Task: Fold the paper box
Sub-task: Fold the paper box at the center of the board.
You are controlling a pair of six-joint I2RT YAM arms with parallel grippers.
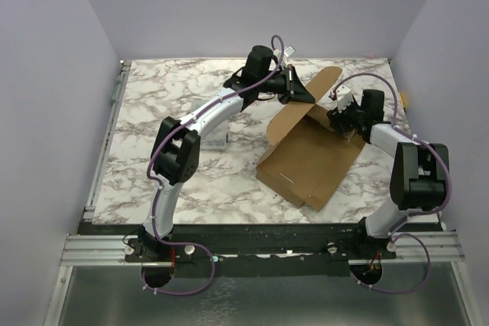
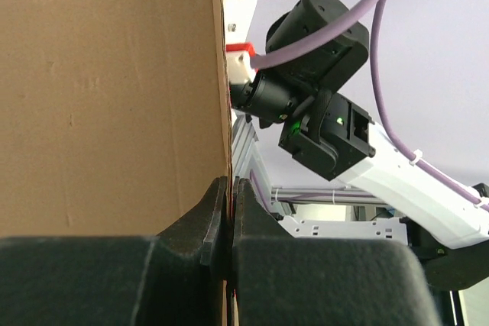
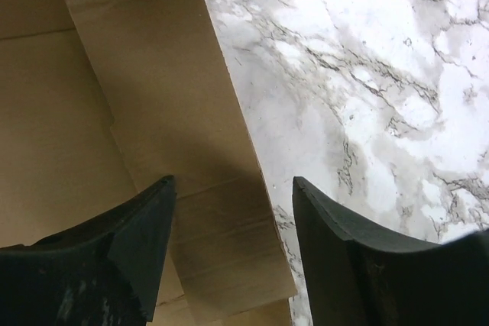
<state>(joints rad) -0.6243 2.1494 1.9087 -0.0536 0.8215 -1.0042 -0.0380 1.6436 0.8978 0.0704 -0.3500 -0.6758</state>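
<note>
- Plainly, we see one paper box (image 1: 309, 159): brown creased cardboard, one flap (image 1: 325, 85) raised, on the table's (image 1: 168, 97) right half.
- Two hands: left hand (image 2: 229, 186) pinches that flap; right hand (image 3: 233, 182) stands open, empty.

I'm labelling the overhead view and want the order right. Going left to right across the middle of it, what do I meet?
Metal rail at the table's edge → left arm's elbow → paper box → right arm's elbow.
</note>
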